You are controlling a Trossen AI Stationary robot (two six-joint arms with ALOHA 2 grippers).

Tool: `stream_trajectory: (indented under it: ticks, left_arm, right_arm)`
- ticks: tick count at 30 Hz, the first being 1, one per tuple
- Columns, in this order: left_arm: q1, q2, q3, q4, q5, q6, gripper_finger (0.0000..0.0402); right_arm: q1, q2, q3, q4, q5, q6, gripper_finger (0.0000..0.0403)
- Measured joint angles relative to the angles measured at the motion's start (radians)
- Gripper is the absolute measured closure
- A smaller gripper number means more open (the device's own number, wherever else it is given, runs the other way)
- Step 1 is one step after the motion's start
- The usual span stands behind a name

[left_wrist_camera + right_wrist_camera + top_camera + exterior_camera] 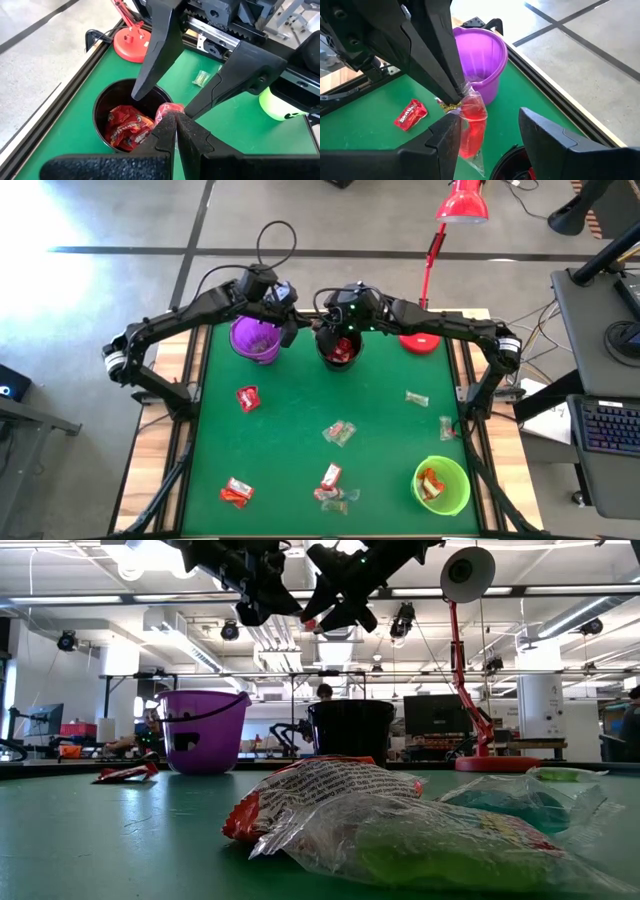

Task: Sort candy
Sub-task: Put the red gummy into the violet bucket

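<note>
My left gripper (175, 119) is shut on a red sweet in a clear wrapper (471, 122), held in the air by the left rim of the black cup (324, 352). My right gripper (490, 145) is open beside it, above the same cup. Its fingers (155, 50) stand on either side of the hanging sweet, which is close to one finger; I cannot tell if they touch. The black cup holds red sweets (125, 127). The purple cup (255, 340) stands to its left. Several more sweets lie on the green mat, such as a red one (247, 398). My left gripper pinches the sweet's clear wrapper by its upper end (456, 103) between the two shut fingertips, which point slanting down. The sweet hangs below the fingertips, lifted clear of the table and the cups.
A green cup (441, 485) with orange-red sweets stands at the near right. A red desk lamp's base (420, 340) sits at the far right, next to the black cup. Loose sweets lie mid-mat (339, 433), near the front (331, 480), (236, 493) and right (416, 398).
</note>
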Motion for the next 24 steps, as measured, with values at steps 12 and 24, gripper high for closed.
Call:
stream_trajectory:
  ticks: [12, 24]
  left_arm:
    - [0.000, -0.037, 0.000, -0.009, -0.049, 0.004, 0.0402]
    - [0.000, -0.039, 0.000, -0.027, -0.051, 0.011, 0.0402]
  right_arm:
    - [0.000, 0.000, 0.000, 0.001, 0.004, -0.015, 0.0214]
    - [0.000, 0.000, 0.000, 0.000, 0.003, -0.008, 0.0213]
